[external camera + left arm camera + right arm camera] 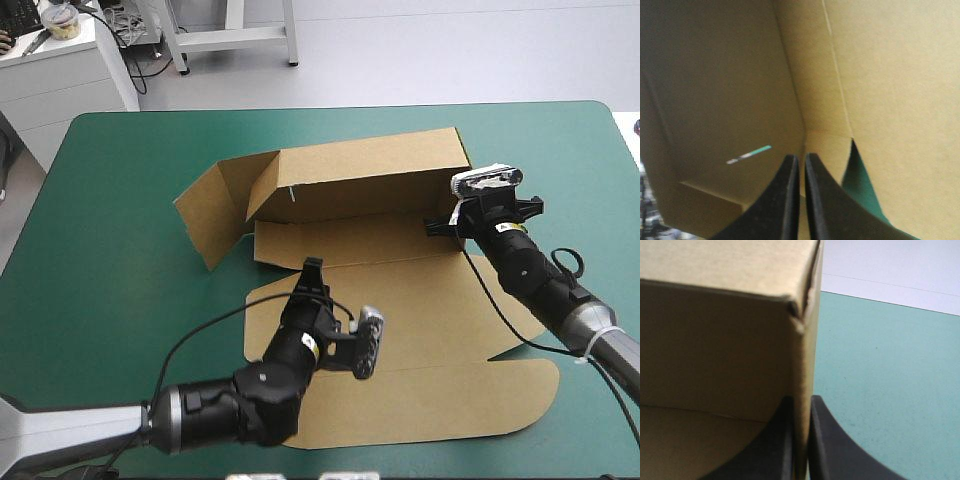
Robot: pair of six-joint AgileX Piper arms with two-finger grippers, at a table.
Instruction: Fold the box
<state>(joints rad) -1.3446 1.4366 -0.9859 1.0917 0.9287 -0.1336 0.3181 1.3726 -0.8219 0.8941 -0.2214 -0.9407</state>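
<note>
Where: the box (400, 330) lies mid-table on the teal-green cover (120, 200), partly raised.
Material: plain brown board, matt, scored with straight creases (the edges look cleanly cut).
Shape: the far wall (360, 170) stands up and tips forward over the floor like a roof. A side flap (215, 215) stands at its left end. The near panel (420, 400) lies flat, its right corner rounded.
Marks: a thin streak (749, 155), white running to green, sits on the shaded inner wall and is too small to read.
Left: the left claw (800, 156) points into an inner corner of the box, its black fingers all but together with a sliver of brown board between them.
Right: the right claw (801, 399) is clamped on the upright end edge of the far wall at its right corner. The sheet is pinched between its fingers, with cover showing just beside it.
</note>
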